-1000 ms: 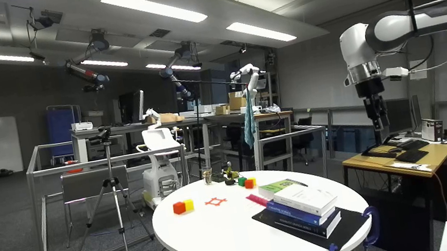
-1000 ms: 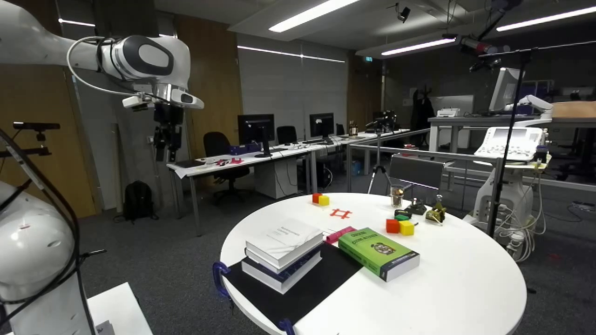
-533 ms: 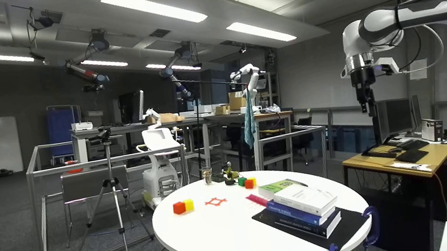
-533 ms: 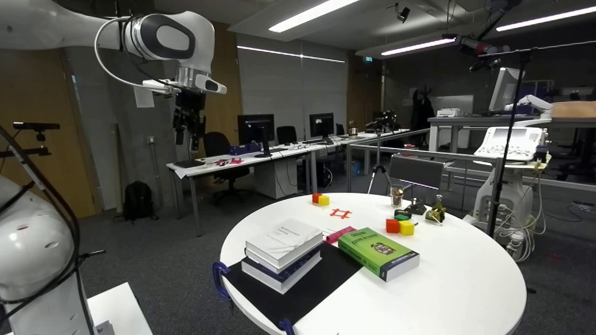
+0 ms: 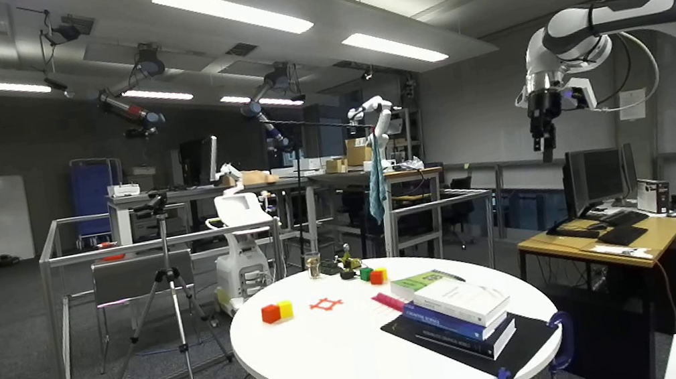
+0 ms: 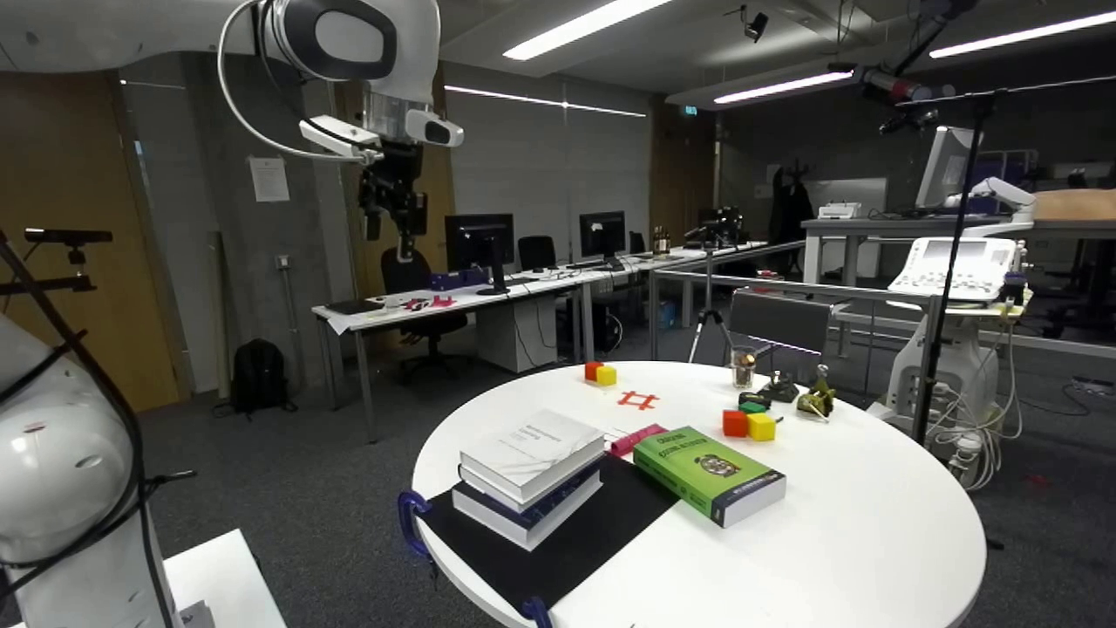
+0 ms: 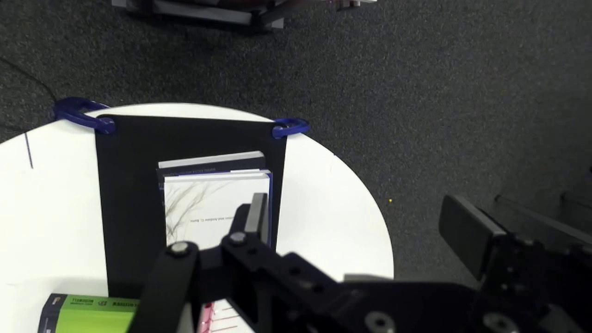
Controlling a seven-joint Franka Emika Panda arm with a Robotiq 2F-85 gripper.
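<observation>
The gripper (image 7: 360, 217) hangs well above the level of the black mat (image 6: 602, 523), with the fingers (image 7: 257, 212) released and spread wide apart. In the wrist view, one finger overlaps the stack of books (image 5: 460, 316) on the mat, while the other shows against the dark carpet (image 7: 439, 115) out to the side of the mat. That stack, the nearest thing below the gripper, holds a white book (image 6: 534, 445) on top, a blue book (image 5: 444, 322) under it and a dark blue book (image 7: 243, 163) flat on the mat, turned slightly out of line. The mat lies at the rim of the round white bench (image 6: 837, 558), with two blue clamps (image 7: 88, 121) at its outer corners. A green book (image 6: 706, 471) lies at the mat's inner edge; whether it overlaps the mat is hard to tell. A pink strip (image 6: 636, 440) lies near that same edge. Farther inward from the mat, a red cube (image 6: 735, 425) and a yellow cube (image 6: 762, 427) sit side by side, a green block (image 6: 753, 407) behind them. Well apart from the mat are a red hash-shaped frame (image 6: 639, 405), another red-and-yellow pair of cubes (image 6: 607, 376) and a glass (image 6: 743, 366).
</observation>
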